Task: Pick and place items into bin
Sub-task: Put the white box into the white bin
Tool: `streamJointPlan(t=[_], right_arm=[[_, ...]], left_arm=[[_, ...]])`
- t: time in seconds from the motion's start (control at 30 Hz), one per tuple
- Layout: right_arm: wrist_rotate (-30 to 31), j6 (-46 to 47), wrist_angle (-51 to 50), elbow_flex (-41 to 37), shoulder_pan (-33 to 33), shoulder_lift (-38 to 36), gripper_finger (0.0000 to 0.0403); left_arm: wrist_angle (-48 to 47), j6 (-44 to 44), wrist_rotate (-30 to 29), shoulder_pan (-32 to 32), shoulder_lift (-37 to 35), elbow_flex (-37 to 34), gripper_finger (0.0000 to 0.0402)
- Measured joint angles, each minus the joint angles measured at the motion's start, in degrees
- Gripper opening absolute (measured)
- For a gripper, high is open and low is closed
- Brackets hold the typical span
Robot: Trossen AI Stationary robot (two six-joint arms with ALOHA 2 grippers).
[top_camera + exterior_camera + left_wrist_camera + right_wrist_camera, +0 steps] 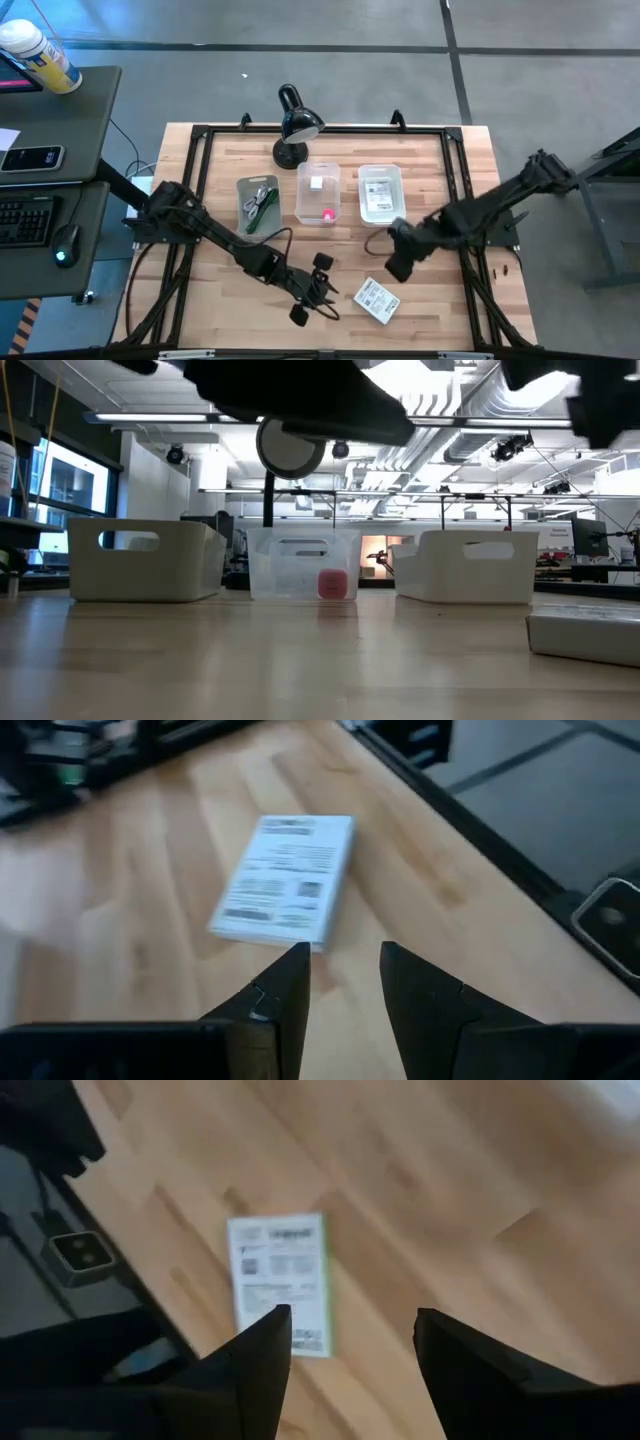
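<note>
Right end effector, fingers apart and empty above the flat white printed packet on the wooden desk, risks skidding it sideways, since the thin edges offer little purchase.

1. A robotics lab or open workshop hall: bare ceiling ducts and strip lights run overhead.
2. Grey concrete floor surrounds the black-framed wooden worktop.
3. A computer desk with keyboard and mouse stands at nine o'clock.
</note>
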Motion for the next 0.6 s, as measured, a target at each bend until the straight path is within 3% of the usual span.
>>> streamJointPlan(t=[0.3,0.6], right_arm=[[4.5,14.6,26.0,-14.8,9.4,0.0,0.0199],[5.8,20.6,33.9,-20.9,13.3,0.0,0.0199]], left_arm=[[6.2,1.2,5.8,0.0,6.7,3.3,0.0113],[3.3,4.8,9.7,-0.8,14.3,14.4,0.0113]])
